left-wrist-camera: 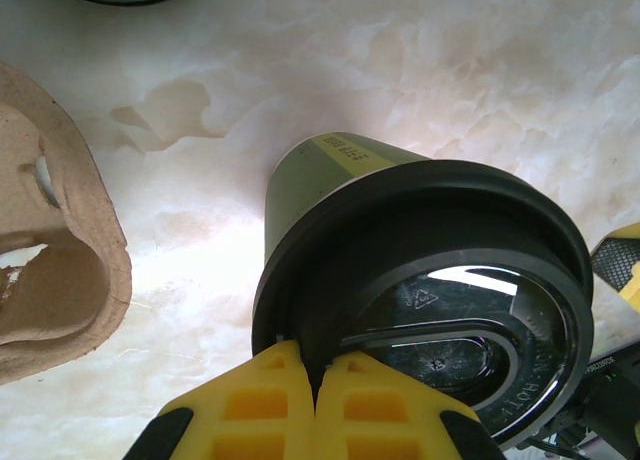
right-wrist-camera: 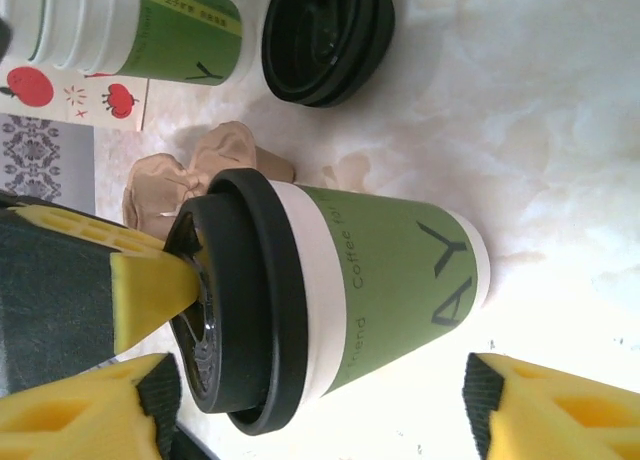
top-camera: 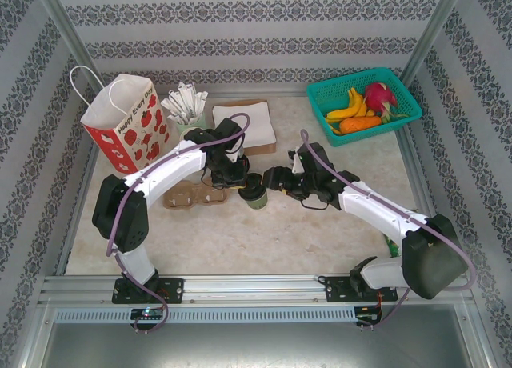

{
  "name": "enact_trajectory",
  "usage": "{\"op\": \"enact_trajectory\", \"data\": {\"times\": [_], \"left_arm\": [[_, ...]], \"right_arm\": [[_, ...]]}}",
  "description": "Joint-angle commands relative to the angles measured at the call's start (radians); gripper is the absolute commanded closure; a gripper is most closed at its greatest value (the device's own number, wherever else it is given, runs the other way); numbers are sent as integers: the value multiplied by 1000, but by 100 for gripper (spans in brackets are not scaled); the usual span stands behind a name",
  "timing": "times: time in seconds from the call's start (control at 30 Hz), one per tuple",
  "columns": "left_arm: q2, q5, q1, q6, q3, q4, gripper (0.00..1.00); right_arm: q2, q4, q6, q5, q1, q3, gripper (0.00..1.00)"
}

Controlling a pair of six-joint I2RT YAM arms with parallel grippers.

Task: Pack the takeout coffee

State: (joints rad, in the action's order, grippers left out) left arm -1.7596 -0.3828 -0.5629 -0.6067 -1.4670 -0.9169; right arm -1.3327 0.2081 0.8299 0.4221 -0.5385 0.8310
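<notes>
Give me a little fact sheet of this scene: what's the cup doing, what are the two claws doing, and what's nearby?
Coffee cup: green, black lid on, standing upright on the table
Left gripper: shut, resting on the lid's edge
Right gripper: open, jaws apart near the cup, not touching it
Cup carrier: brown cardboard, beside the cup, no cup in it
Paper bag: printed with red apples, upright at the far left
Packed yet: no
</notes>
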Motion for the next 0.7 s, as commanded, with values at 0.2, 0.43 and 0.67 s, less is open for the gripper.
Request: {"op": "enact_trajectory", "data": {"times": [0.2, 0.43, 0.67], "left_arm": [[-49, 35, -20, 21, -35, -79, 100], [-54, 34, -23, 21, -45, -85, 100], [-61, 35, -28, 33, -62, -98, 100]], "right_arm": [[-41, 19, -9, 38, 8, 19, 46], [-64, 22, -9, 33, 6, 20, 60], [-81, 83, -4, 5, 0, 50, 60]]}}
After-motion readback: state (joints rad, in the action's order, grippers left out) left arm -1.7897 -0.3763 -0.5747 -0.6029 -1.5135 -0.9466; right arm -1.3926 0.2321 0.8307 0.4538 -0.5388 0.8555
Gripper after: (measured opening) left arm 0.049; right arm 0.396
